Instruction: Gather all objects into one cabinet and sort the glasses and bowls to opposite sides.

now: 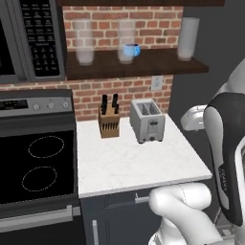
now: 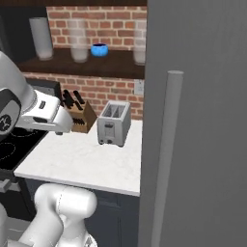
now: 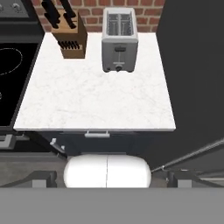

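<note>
Tool (image 3: 107, 186) wide open, empty, hanging short of desk (image 3: 96, 100) front edge. Blue bowl (image 1: 131, 50) up on shelf (image 1: 143, 64), roughly 12 o'clock, well apart.

A knife block (image 1: 109, 123) and a toaster (image 1: 147, 121) stand side by side at the tabletop's (image 1: 134, 165) back edge, below a shelf (image 1: 158, 64) holding a small blue bowl (image 1: 131, 50).

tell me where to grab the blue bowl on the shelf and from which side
Grip the blue bowl by its rim, one finger inside and one outside, coming from the front and slightly above: it sits upright on the brown shelf, with tall glasses close beside it.
</note>
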### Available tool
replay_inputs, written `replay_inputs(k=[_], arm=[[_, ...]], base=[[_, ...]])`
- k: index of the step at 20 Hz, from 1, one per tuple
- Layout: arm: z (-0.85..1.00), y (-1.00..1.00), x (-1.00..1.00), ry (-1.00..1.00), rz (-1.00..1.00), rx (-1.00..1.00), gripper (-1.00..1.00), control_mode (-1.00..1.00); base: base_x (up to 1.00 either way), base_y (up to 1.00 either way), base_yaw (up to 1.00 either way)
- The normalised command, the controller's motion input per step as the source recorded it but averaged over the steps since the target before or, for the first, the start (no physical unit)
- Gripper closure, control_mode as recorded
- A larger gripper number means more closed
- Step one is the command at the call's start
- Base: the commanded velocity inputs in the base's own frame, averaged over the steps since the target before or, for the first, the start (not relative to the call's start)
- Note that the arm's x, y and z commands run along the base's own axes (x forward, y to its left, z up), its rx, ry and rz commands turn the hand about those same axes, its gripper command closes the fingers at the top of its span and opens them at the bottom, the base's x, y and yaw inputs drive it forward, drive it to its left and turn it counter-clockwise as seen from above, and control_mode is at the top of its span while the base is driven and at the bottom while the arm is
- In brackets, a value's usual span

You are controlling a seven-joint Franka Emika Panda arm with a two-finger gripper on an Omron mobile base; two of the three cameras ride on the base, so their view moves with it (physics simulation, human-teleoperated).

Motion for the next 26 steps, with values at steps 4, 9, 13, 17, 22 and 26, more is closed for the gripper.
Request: replay_inputs(k=[4, 9, 13, 17, 22, 26], arm=[[0.00, 0.00, 0.00, 0.00, 0.00, 0.00, -1.00, 1.00], [0.00, 0.00, 0.00, 0.00, 0.00, 0.00, -1.00, 1.00], [0.00, 0.00, 0.02, 0.00, 0.00, 0.00, -1.00, -1.00], [0.03, -0.04, 0.00, -0.04, 0.00, 0.00, -1.00, -1.00], [0.39, -0.02, -0.02, -0.26, 0.00, 0.00, -1.00, -1.00], [0.44, -0.01, 0.00, -0.32, 0.00, 0.00, -1.00, -1.00]], base=[[0.48, 0.00, 0.16], [0.31, 0.00, 0.06], [0.04, 0.00, 0.00], [0.00, 0.00, 0.00], [0.00, 0.00, 0.00], [0.00, 0.00, 0.00]])
